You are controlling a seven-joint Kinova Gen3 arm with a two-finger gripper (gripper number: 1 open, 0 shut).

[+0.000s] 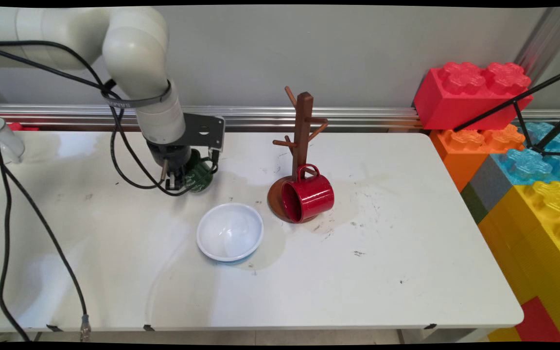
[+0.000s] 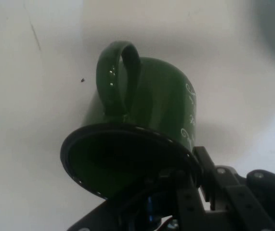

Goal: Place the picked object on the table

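In tool (image 2: 176, 192), green mug (image 2: 147, 125), seemingly tilted, handle up

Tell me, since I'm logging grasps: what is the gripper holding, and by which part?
The gripper holds a green mug by its rim, beside the opening; its handle points away from the jaws.

Glossy enamel-like green mug (image 2: 151, 106) and red mug (image 1: 309, 197), brown wooden mug tree (image 1: 302, 131), scuffed matt white table (image 1: 406, 272).
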